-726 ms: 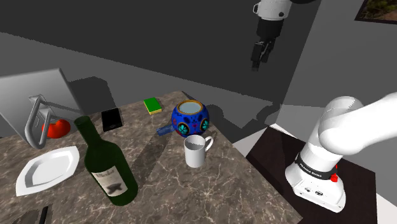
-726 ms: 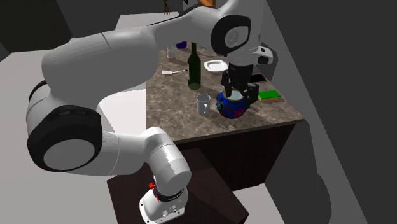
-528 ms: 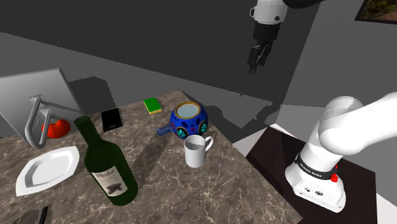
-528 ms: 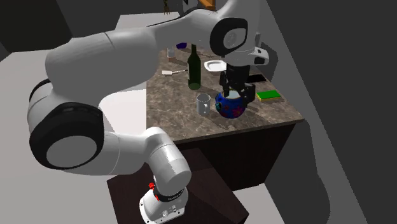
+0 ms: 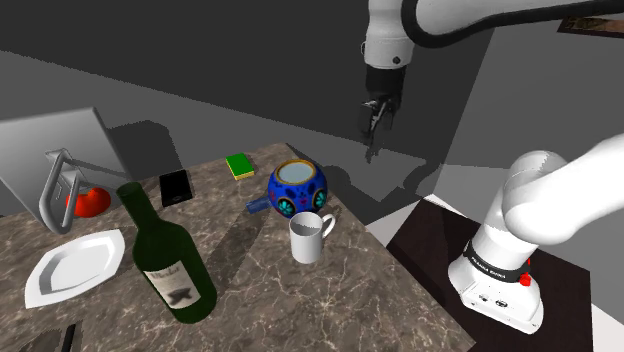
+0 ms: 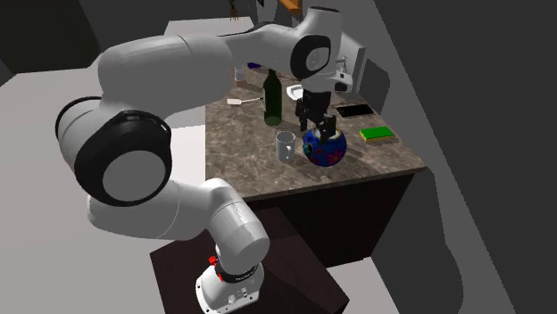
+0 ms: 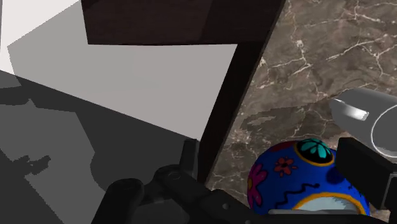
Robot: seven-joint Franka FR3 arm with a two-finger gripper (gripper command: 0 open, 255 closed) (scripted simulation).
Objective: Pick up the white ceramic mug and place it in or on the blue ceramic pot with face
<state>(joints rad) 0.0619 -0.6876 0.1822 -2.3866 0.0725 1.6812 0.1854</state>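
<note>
Shoulder view, gripper (image 5: 375, 120): I see it hanging high above the worktop (image 5: 330, 310), pointing down, with nothing in it
Shoulder view, white mug (image 5: 311, 237): upright on the worktop, well below the gripper and nearer the camera than it
Shoulder view, blue pot (image 5: 297, 187): below the gripper, just behind the white mug, mouth up, painted with coloured flowers
Shoulder view, green bottle (image 5: 170, 262): well apart from the gripper towards that view's left, with a white plate (image 5: 75, 266) beyond it
Second exterior view, gripper (image 6: 314, 120): I read it as overlapping the blue pot (image 6: 325, 152) only in the picture, not above its mouth
Second exterior view, white mug (image 6: 285, 146): lower than the gripper, just beside the blue pot on that view's left, nothing touching it
Wrist view, fingers (image 7: 364, 173): standing wide apart and clasping nothing
Wrist view, blue pot (image 7: 299, 181): I see it past the gripper, between the fingers, untouched
Wrist view, white mug (image 7: 375, 124): just beyond one finger, beside the blue pot on the marbled worktop (image 7: 318, 57)
</note>
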